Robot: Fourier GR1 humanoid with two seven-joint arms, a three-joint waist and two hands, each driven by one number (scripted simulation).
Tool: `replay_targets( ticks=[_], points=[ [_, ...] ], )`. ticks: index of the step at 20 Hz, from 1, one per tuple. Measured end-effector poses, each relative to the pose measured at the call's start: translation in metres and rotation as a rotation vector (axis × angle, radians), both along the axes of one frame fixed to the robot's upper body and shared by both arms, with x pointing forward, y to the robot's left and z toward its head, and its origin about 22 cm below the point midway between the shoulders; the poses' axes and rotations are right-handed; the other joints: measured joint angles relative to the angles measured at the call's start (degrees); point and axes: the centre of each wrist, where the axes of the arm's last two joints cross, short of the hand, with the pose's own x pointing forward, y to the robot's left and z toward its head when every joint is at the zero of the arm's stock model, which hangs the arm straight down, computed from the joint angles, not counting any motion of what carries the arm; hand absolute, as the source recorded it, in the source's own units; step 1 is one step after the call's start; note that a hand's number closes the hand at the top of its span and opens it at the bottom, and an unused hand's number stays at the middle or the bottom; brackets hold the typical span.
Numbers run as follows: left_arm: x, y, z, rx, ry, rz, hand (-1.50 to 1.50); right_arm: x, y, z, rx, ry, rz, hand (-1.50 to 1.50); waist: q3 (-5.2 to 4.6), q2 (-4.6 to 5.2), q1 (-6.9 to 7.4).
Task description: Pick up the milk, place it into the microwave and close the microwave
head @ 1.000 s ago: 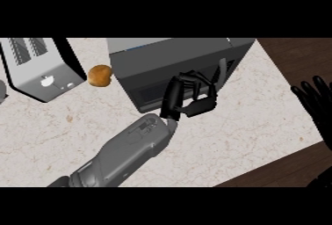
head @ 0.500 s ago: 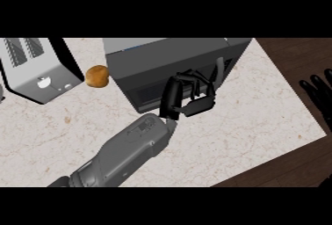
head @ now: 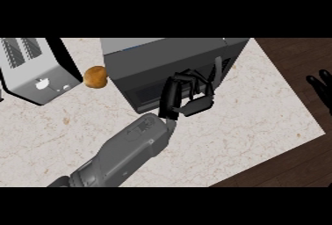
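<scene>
A kitchen, seen from steeply above. A pale, speckled stone-look counter top [head: 246,118] fills most of the view, with dark brown wood-plank flooring [head: 295,57] showing past its right edge. A boxy dark grey microwave oven [head: 172,59] sits at the back of the counter. To its left stands a silver metal toaster with slots in its top [head: 32,70]. Between the two appliances lies a small round golden-brown food item, possibly a bread roll or potato [head: 96,77]. The countertop appliances and food mark this as a kitchen.
</scene>
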Motion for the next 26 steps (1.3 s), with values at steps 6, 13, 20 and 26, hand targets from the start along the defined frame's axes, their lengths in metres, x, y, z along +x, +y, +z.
replay_targets(
  ticks=[6,13,20,26],
  points=[
    [0.000,0.000,-0.001,-0.016,-0.014,0.007,1.50,0.001,-0.003,0.008,0.002,-0.002,-0.005,-1.50,0.06,0.07,-0.26],
    [0.001,0.000,-0.002,-0.026,-0.033,0.014,1.50,0.001,-0.007,0.016,-0.005,0.001,-0.003,-1.50,0.12,0.17,-0.45],
    [0.001,-0.001,-0.003,-0.033,-0.051,0.009,1.50,0.002,-0.011,0.024,-0.002,0.004,-0.004,-1.50,0.17,0.36,-0.32],
    [0.001,-0.002,-0.004,-0.038,-0.061,0.004,1.50,0.003,-0.010,0.031,-0.005,-0.003,0.049,-1.50,0.21,0.38,-0.19]
  ],
)
